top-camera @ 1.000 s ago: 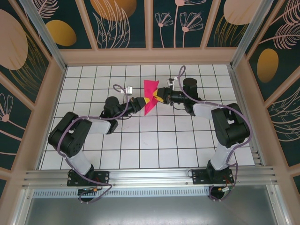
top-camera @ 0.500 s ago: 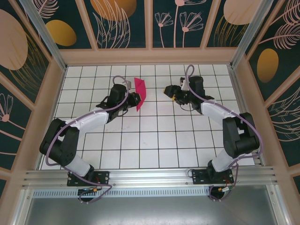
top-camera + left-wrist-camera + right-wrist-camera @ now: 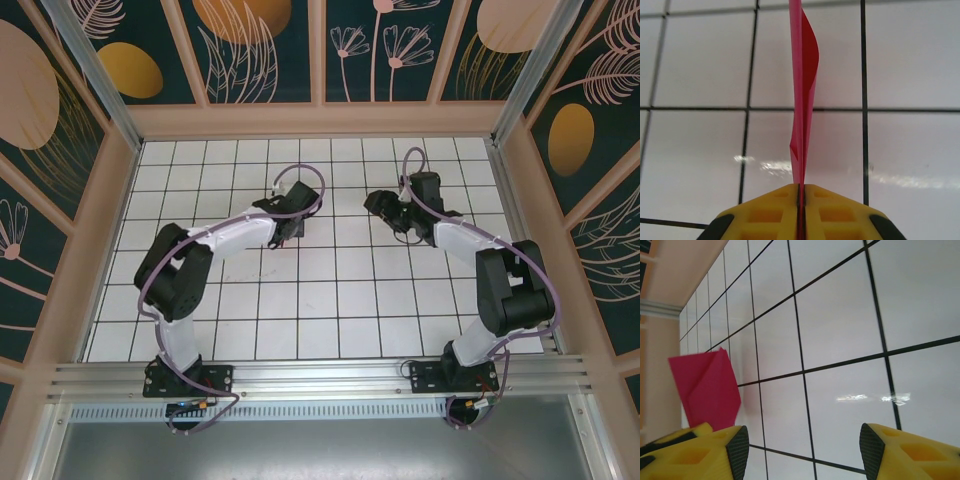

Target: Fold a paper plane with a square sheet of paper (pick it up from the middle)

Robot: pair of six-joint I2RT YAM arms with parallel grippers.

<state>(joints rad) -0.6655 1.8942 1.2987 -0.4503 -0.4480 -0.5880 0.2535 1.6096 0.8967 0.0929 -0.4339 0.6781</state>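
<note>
The pink paper [image 3: 804, 75], pinched in the left end effector [image 3: 801, 200], seems mostly folded; beside it the right end effector [image 3: 802, 447] stands spread.

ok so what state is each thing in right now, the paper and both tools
pink paper: folded, seen edge-on, one layer bowing out, pinched at its near end
left tool: shut on the pink paper
right tool: open, holding nothing, apart from the pink paper
</note>
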